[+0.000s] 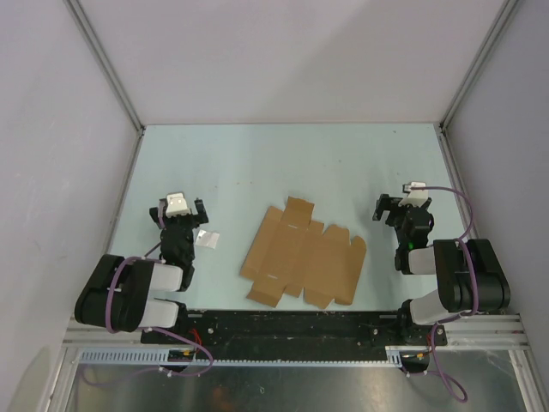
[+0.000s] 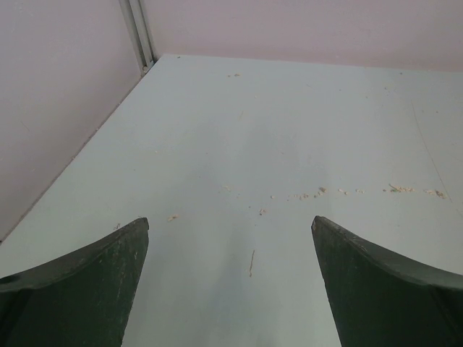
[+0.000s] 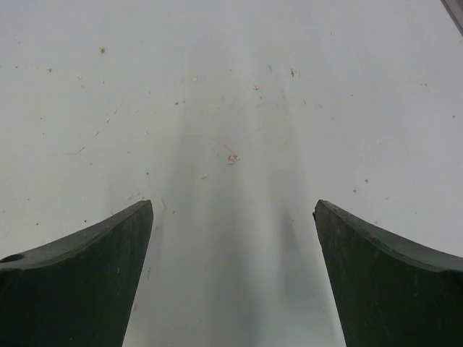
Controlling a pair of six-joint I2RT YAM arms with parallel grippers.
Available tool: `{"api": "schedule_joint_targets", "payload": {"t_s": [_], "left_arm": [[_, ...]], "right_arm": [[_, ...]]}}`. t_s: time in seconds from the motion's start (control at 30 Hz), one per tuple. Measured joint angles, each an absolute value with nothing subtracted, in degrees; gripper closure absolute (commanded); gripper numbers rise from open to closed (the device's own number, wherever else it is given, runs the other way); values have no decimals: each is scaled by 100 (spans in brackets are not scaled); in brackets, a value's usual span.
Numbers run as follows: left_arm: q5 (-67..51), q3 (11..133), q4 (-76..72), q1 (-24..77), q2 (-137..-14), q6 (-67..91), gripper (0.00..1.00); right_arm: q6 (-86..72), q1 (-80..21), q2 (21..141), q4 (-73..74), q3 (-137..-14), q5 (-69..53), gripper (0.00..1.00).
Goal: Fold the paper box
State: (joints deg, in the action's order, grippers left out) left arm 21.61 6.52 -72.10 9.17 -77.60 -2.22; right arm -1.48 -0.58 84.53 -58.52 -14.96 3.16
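The paper box (image 1: 303, 254) is a flat brown cardboard sheet with tabs and creases, lying unfolded on the pale table between the two arms. My left gripper (image 1: 180, 213) is open and empty, to the left of the sheet and apart from it. My right gripper (image 1: 403, 208) is open and empty, to the right of the sheet and apart from it. Both wrist views show only bare tabletop between wide-apart dark fingers (image 2: 94, 289) (image 3: 391, 289); the box is out of those views.
A small white scrap of paper (image 1: 207, 239) lies beside the left arm. White enclosure walls with metal corner posts (image 1: 129, 103) (image 1: 455, 103) border the table on three sides. A black rail (image 1: 292, 326) runs along the near edge. Small crumbs (image 2: 340, 191) dot the table.
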Motion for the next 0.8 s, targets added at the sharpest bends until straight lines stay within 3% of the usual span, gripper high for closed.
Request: {"api": "schedule_joint_targets", "payload": {"t_s": [0.8], "left_arm": [[2099,659,-7046,899,-7614,-202,1]], "right_arm": [[-244,154,8383,-5472,-1632,196,0]]}}
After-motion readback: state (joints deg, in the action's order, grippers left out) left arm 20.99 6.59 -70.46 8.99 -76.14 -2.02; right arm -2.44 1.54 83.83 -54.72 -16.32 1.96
